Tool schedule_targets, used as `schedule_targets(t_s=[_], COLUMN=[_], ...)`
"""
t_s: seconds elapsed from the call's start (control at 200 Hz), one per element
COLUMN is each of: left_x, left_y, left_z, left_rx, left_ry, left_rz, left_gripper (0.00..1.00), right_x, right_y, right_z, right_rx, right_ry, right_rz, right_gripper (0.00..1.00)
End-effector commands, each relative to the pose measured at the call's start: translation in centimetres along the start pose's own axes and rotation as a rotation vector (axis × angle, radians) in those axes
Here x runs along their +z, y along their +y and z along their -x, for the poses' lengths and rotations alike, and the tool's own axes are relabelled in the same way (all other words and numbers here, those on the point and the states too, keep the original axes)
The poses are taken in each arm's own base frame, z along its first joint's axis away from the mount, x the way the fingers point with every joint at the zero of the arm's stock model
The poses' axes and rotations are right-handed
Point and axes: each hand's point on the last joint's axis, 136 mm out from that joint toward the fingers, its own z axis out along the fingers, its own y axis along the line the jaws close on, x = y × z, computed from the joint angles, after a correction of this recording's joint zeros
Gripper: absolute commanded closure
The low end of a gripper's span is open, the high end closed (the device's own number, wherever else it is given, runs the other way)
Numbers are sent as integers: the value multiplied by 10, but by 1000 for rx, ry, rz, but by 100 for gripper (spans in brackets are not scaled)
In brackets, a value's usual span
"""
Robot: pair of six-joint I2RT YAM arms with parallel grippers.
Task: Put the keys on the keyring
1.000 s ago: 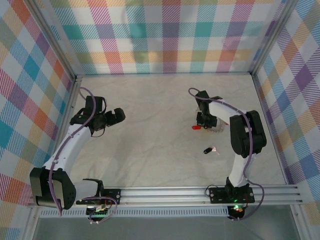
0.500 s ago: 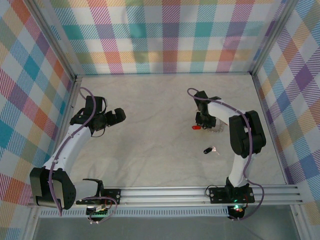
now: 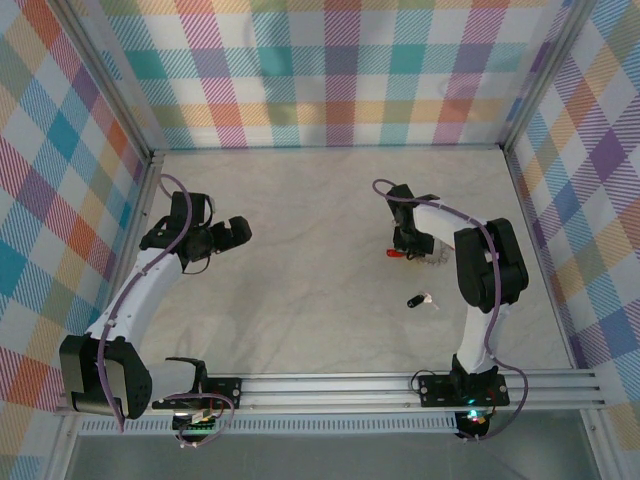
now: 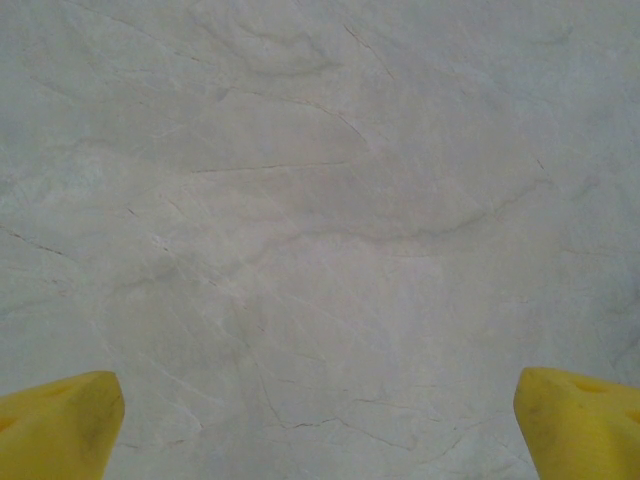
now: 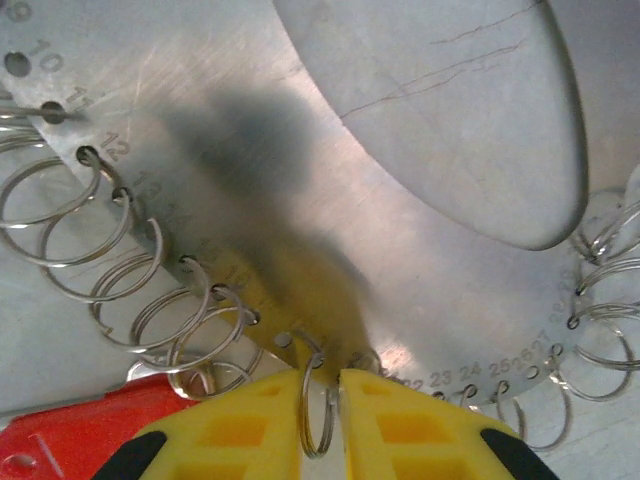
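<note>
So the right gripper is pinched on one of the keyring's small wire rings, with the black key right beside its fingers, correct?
Not the black one: the right wrist view shows the red key beside the right gripper, which is pinched on a small wire ring of the keyring. The black key lies apart on the table in the top view.

On the worktop (image 3: 320,200), the keyring (image 3: 431,259) lies toward the right edge under the right claw (image 3: 409,246), one key (image 3: 393,255) just left of it, the other key (image 3: 417,299) nearer the near edge.
</note>
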Motion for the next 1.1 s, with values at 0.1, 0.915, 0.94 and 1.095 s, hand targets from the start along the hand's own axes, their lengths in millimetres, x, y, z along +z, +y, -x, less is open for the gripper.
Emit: schedule_targets(t_s=[0.1,0.915,0.94,1.095], left_x=[-4,-58,-61,-75], left_y=[-6,-45,-47,-80], left_z=[3,24,25,20], left_rx=[20,67,75,171], left_ry=[3,-200,-209,-202], left_rz=[-12,-236,-251,-435], left_gripper=[0,0,0,0], right_x=[-7,-83,-89,-122], right_y=[-10,60,67,107], right_z=[2,6,3,-21], right_rx=[-34,-499,-534,-730], right_ry=[-36,-219,-231,-285], right_rz=[-40,412,444,589], right_gripper=[86,100,100,100])
